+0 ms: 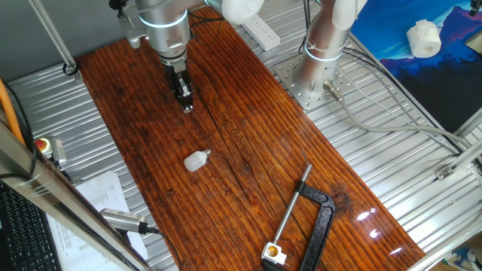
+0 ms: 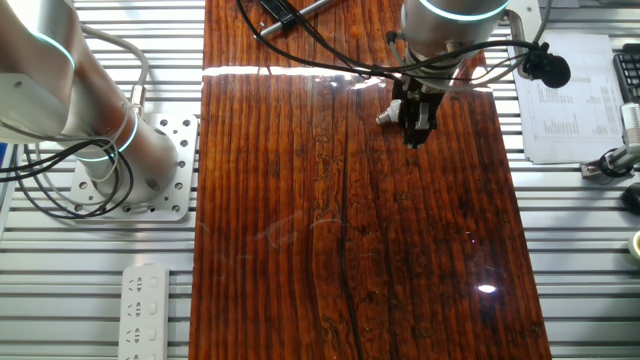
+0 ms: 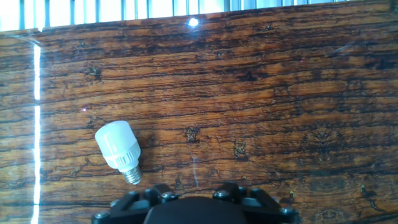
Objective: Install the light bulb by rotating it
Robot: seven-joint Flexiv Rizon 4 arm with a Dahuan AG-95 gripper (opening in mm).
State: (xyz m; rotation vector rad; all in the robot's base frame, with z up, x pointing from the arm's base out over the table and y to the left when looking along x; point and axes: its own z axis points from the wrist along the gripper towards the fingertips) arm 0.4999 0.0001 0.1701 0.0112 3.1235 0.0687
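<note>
The light bulb (image 1: 196, 160) is small and white with a grey screw base, and it lies on its side on the dark wooden board (image 1: 248, 143). In the hand view the light bulb (image 3: 118, 148) lies left of centre, its screw base pointing down toward the hand. My gripper (image 1: 187, 107) hangs above the board, farther back than the bulb and clear of it. Its black fingers are wide open with nothing between them. In the other fixed view my gripper (image 2: 415, 135) covers most of the bulb (image 2: 383, 118). Only the black gripper body shows in the hand view.
A black clamp (image 1: 320, 218) lies at the near right of the board. A second arm's base (image 1: 320, 53) stands on the metal table to the right, with cables trailing. A power strip (image 2: 145, 300) and papers (image 2: 570, 100) lie off the board.
</note>
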